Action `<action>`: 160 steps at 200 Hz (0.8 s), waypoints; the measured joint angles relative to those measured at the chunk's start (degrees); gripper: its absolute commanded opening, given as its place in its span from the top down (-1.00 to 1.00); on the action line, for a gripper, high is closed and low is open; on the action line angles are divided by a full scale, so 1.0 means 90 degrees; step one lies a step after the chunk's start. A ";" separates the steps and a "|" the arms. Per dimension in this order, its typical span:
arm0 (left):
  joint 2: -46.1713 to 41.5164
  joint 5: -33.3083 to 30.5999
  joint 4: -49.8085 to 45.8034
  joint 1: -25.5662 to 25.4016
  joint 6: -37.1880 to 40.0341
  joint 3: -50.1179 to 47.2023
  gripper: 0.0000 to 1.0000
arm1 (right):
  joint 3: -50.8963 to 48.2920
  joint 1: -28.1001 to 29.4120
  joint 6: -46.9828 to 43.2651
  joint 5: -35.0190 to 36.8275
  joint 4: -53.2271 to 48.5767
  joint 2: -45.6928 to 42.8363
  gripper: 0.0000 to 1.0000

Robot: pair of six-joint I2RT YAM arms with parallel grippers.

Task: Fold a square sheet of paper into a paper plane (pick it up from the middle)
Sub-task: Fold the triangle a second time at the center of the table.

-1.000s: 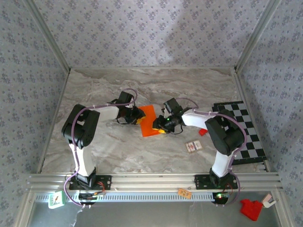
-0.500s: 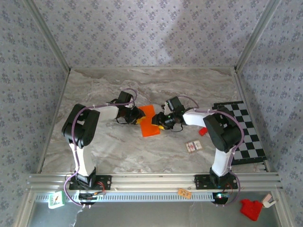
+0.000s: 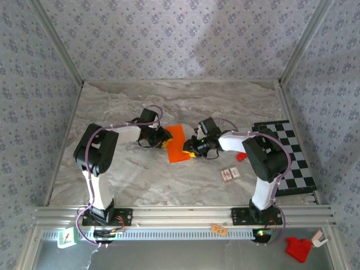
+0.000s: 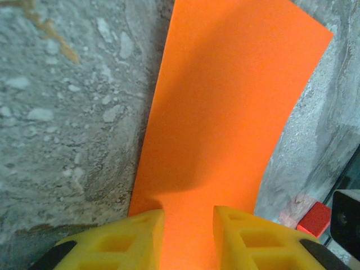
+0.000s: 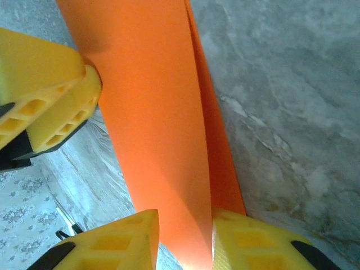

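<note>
The square sheet of paper (image 3: pixel 178 144) lies mid-table, bright orange and folded into a narrow strip. My left gripper (image 3: pixel 165 138) is at its left edge. In the left wrist view the paper (image 4: pixel 225 101) runs under that gripper (image 4: pixel 188 216), whose yellow fingers (image 4: pixel 135 239) stand apart on it. My right gripper (image 3: pixel 190 149) is at the strip's right edge. In the right wrist view a raised layer of the paper (image 5: pixel 157 112) passes between that gripper's (image 5: pixel 184 220) jaws. It touches the right finger (image 5: pixel 253 242), with a gap at the left one.
A black-and-white checkered board (image 3: pixel 288 156) lies at the right edge of the table. A small red block (image 3: pixel 241 157) and two small cards (image 3: pixel 229 174) sit just left of my right upper arm. Wallpapered walls enclose the table on three sides.
My right gripper's jaws have narrowed round the raised paper layer and the gripper shifted slightly. The left arm and the paper stay put.
</note>
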 measured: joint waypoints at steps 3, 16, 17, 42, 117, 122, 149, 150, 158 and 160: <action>0.0000 0.0002 -0.0002 0.0000 0.0000 0.0000 0.39 | -0.0015 0.0000 0.0012 0.0000 -0.0005 -0.0012 0.46; 0.0000 0.0000 -0.0002 0.0000 0.0000 0.0000 0.40 | -0.0075 0.0000 0.0068 0.0000 -0.0019 -0.0073 0.50; 0.0000 0.0002 -0.0002 0.0000 0.0000 0.0000 0.40 | -0.0083 0.0000 0.0075 0.0000 -0.0022 -0.0080 0.50; 0.0002 0.0002 -0.0002 0.0000 0.0000 0.0000 0.40 | -0.0160 -0.0017 0.0158 0.0000 -0.0095 -0.0236 0.53; 0.0002 0.0005 -0.0002 0.0000 -0.0002 0.0000 0.40 | -0.0199 -0.0070 0.0177 0.0019 -0.0148 -0.0345 0.59; 0.0002 0.0005 -0.0002 0.0000 -0.0002 0.0000 0.40 | -0.0199 -0.0070 0.0180 0.0019 -0.0148 -0.0345 0.59; 0.0002 0.0007 -0.0002 0.0000 -0.0002 0.0000 0.40 | -0.0199 -0.0066 0.0180 0.0019 -0.0148 -0.0342 0.58; 0.0002 0.0007 -0.0002 0.0000 -0.0002 0.0000 0.40 | -0.0199 -0.0066 0.0180 0.0019 -0.0148 -0.0342 0.58; 0.0002 0.0007 -0.0002 0.0000 -0.0002 0.0000 0.40 | -0.0199 -0.0066 0.0180 0.0019 -0.0148 -0.0342 0.58; 0.0002 0.0007 -0.0002 0.0000 -0.0002 0.0000 0.40 | -0.0199 -0.0063 0.0180 0.0017 -0.0151 -0.0342 0.58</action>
